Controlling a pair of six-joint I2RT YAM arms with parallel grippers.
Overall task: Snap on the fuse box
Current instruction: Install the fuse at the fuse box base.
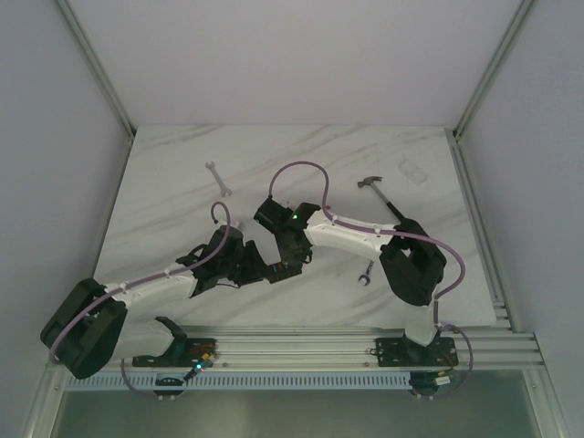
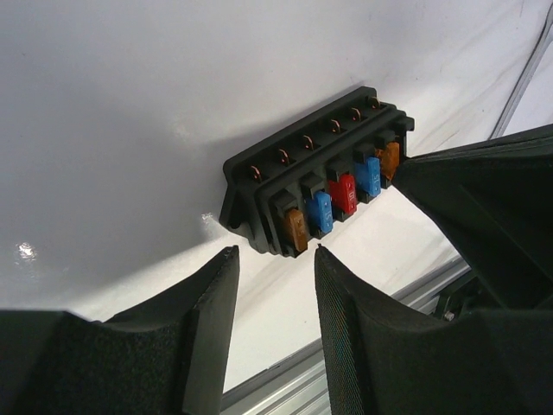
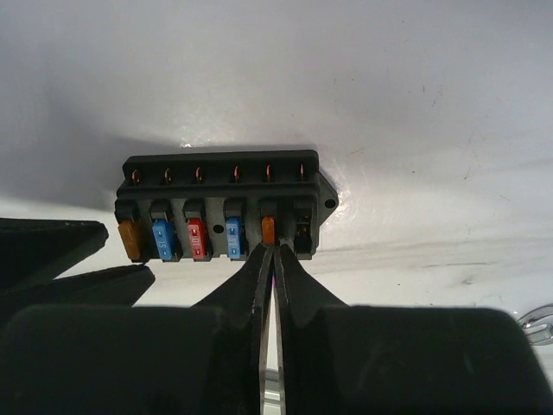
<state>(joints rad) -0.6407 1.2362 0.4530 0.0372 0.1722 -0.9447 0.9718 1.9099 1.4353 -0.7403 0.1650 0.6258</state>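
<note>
One black rectangular plastic fuse box (image 3: 220,177) lies flat on the white marble table (image 1: 164,182), just toward 6 o'clock from its centre. It has six slots holding five fuses: two orange, two blue and one red. The end slot looks dark.

Two silver wrenches are in view, the far wrench (image 1: 216,178) at 11 o'clock and the near wrench (image 1: 365,272) at 4 o'clock. One hammer (image 1: 381,193) and one clear plastic piece (image 1: 412,171) lie toward 2 o'clock.

Reaching low from 8 o'clock, the left gripper (image 2: 275,252) is partly spread and grips nothing, its tips just short of the box. From 5 o'clock the right arm folds inward. The right gripper (image 3: 270,248) has its fingers pressed together, tips at the second orange fuse (image 3: 268,229). Whether they pinch it I cannot tell.
</note>
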